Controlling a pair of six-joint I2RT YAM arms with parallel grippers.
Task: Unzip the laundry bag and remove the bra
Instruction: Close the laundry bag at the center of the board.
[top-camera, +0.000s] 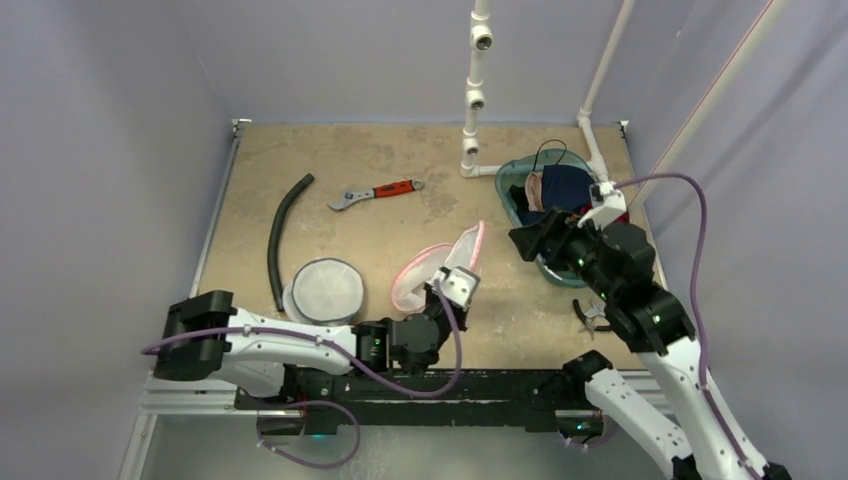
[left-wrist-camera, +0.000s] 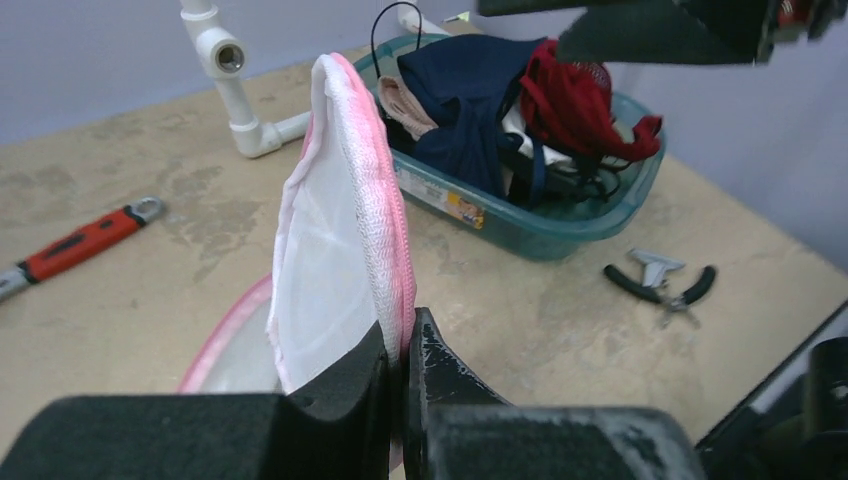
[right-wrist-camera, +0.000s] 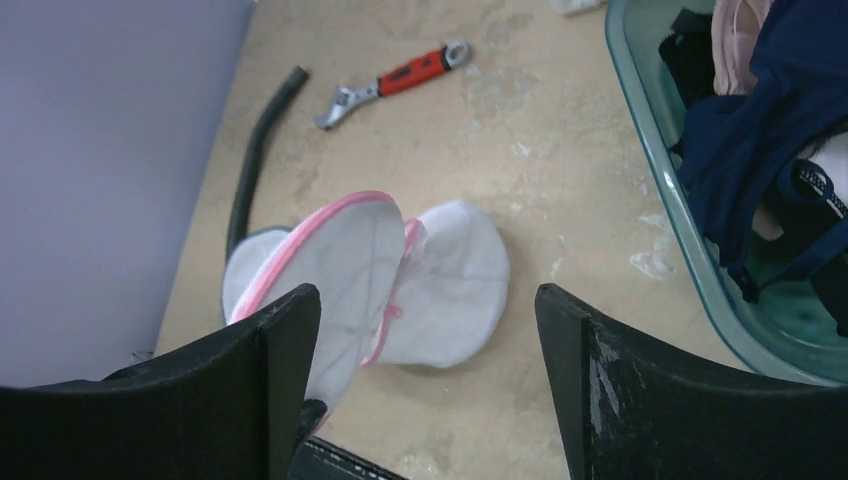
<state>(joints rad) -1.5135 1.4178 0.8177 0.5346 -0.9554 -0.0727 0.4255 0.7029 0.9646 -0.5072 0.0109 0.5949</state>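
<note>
The laundry bag (top-camera: 425, 268) is white mesh with a pink zipper rim, and it lies spread open in two round halves (right-wrist-camera: 440, 270). My left gripper (left-wrist-camera: 405, 338) is shut on the rim of the raised half (left-wrist-camera: 350, 210) and holds it upright. My right gripper (right-wrist-camera: 430, 300) hangs open and empty above the table, between the bag and the teal basket (top-camera: 520, 170). Navy, red (left-wrist-camera: 580, 95) and pale pink (left-wrist-camera: 408, 105) garments are heaped in the basket. I cannot tell which of them is the bra.
A second round white mesh bag (top-camera: 325, 288) lies to the left, beside a curved black hose (top-camera: 278, 235). A red-handled wrench (top-camera: 385, 191) lies further back. Pliers (top-camera: 592, 315) sit near the right arm. White PVC pipes (top-camera: 474, 95) stand at the back.
</note>
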